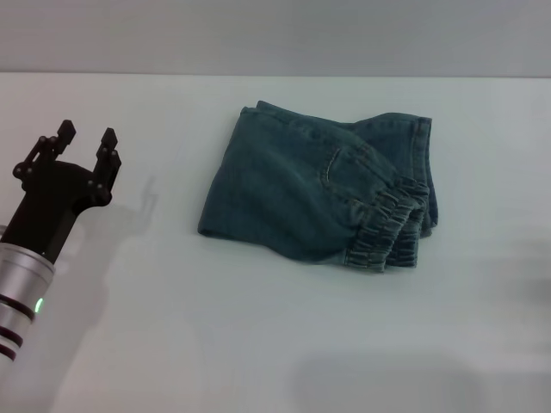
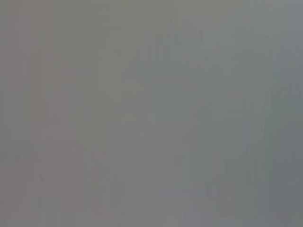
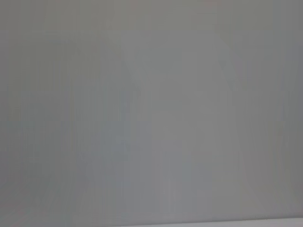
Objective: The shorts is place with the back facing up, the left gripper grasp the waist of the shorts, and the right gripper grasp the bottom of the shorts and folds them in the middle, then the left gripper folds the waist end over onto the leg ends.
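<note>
The shorts (image 1: pixel 293 194) lie folded into a compact teal-blue denim bundle on the white table (image 1: pixel 258 344), a little right of centre in the head view. The ruffled waist (image 1: pixel 392 232) lies on top at the bundle's near right edge, over the layers beneath. A straight stitched hem edge (image 1: pixel 422 138) shows at the far right corner. My left gripper (image 1: pixel 84 144) is raised at the far left, well away from the shorts, open with nothing between its fingers. The right gripper is out of view. Both wrist views show only plain grey surface.
The table's far edge meets a grey wall (image 1: pixel 275 34) behind the shorts. Bare white tabletop lies between my left arm (image 1: pixel 26 284) and the bundle, and along the near side.
</note>
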`<state>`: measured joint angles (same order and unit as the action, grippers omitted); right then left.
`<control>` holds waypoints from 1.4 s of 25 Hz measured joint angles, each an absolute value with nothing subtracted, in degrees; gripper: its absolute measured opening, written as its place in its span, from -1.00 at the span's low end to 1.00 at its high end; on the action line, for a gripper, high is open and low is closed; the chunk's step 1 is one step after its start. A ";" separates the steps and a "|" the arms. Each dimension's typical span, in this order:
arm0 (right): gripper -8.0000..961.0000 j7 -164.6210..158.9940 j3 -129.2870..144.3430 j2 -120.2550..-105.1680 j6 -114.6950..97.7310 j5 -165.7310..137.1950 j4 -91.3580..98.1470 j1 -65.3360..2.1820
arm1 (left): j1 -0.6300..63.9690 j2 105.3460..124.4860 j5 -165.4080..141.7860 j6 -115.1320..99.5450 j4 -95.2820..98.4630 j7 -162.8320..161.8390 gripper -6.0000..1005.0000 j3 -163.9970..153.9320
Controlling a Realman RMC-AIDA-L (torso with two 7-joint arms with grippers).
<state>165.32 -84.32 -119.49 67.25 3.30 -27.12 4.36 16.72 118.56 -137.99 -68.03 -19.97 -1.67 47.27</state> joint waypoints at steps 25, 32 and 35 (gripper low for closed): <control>0.26 165.22 -84.21 -119.56 66.95 2.37 -26.98 4.41 | 15.53 118.53 -138.37 -67.68 -19.55 -1.29 0.58 46.67; 0.26 165.23 -84.12 -119.64 66.95 2.36 -26.98 4.70 | 14.92 118.60 -138.43 -67.68 -19.89 -1.25 0.58 46.58; 0.26 165.24 -84.11 -119.64 67.07 2.36 -26.98 4.81 | 14.81 118.65 -138.44 -67.68 -19.91 -1.23 0.58 46.54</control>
<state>165.24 -84.11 -119.64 67.07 2.36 -26.98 4.81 14.81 118.65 -138.43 -67.68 -19.91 -1.23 46.54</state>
